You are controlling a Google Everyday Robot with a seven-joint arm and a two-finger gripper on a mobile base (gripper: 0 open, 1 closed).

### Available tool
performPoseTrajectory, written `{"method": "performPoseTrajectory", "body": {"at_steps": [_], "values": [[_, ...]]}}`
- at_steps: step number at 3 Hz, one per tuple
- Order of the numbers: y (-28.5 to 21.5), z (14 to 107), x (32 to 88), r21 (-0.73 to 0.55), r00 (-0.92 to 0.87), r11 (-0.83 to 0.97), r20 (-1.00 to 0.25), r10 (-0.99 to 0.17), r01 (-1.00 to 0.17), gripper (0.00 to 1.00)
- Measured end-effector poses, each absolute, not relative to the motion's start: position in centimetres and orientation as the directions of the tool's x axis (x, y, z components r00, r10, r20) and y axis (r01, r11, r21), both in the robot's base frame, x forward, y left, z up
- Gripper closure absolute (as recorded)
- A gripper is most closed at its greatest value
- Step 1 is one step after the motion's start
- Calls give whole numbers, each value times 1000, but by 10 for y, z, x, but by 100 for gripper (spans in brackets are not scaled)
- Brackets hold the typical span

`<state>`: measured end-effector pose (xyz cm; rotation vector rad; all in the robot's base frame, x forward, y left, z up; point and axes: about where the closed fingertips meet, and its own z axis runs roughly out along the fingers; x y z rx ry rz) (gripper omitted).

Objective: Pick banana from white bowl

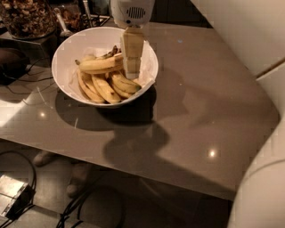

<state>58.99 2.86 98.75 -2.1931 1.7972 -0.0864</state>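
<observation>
Gripper (132, 71) hangs over the white bowl (61, 62), right side, at the banana's (99, 65) right end. Banana lies atop the pile, unlifted. Grip state: I cannot tell. Lift remains.

- The banana (100, 64) is showing yellow with faint brown specks and a dark brown stem tip.
- The shorter bananas (107, 89) are showing the same yellow, with brownish edges.
- The white bowl (61, 82), near the worktop's far left corner, is gleaming glossy white, and thin white paper (74, 83) is lining it.
- The gripper (132, 71), hanging over the bowl's right side, is looking pale cream, under a white wrist housing (132, 11) with a dark slotted grille.
- The worktop (200, 111) is showing plain grey-brown, with small bright glints and dark shadows.
- The dark container (26, 18), beyond the far left corner, is showing mottled brown bits.
- The robot's body (240, 31), by the right edge, is looking off-white.
</observation>
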Motion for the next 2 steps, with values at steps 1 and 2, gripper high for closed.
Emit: {"method": "performPoseTrajectory", "body": {"at_steps": [1,2], "values": [[43,982,601,-264,247,-204,-139,-959,-943,18],[53,973,609,-251,268,-230,-129,-955,-940,32]]}}
